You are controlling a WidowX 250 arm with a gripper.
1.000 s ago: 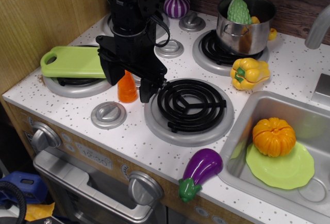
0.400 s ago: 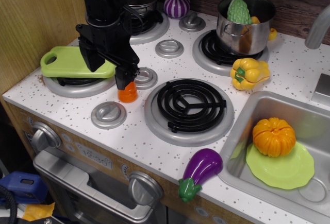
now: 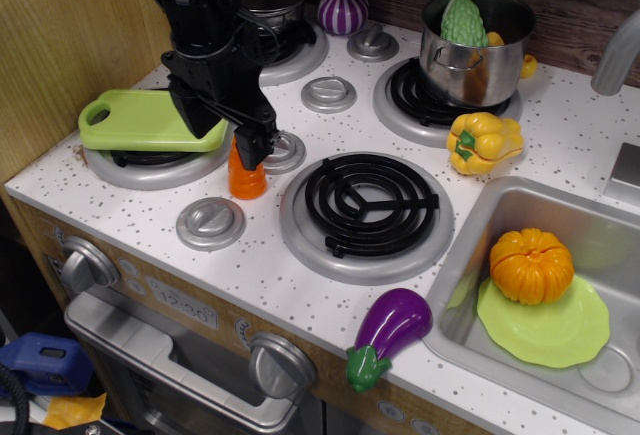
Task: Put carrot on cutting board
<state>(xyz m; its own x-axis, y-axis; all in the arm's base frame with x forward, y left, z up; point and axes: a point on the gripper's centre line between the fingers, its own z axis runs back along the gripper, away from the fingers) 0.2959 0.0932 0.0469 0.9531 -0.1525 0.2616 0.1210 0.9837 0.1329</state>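
Your black robot hand (image 3: 228,130) is hanging at the frame's upper left, fingers spread apart and gripping nothing. The small bright orange plastic carrot (image 3: 246,173) is standing upright on the white speckled counter (image 3: 270,265), just below one finger. The flat light green plastic cutting board (image 3: 135,120) is lying left of it, over a silver burner (image 3: 150,167).

Oven panel (image 3: 180,307) display: digits, not legible.
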